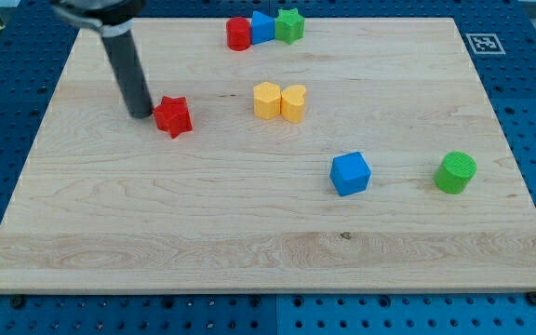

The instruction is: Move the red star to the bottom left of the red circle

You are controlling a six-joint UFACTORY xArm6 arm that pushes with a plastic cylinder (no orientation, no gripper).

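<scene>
The red star lies on the wooden board at the view's upper left. My tip rests on the board just left of the star, touching or nearly touching its left side. The red circle stands near the view's top edge, up and to the right of the star, at the left end of a row of three blocks.
A blue block and a green star sit right of the red circle. Two yellow blocks lie side by side at centre. A blue cube and a green cylinder lie at the right.
</scene>
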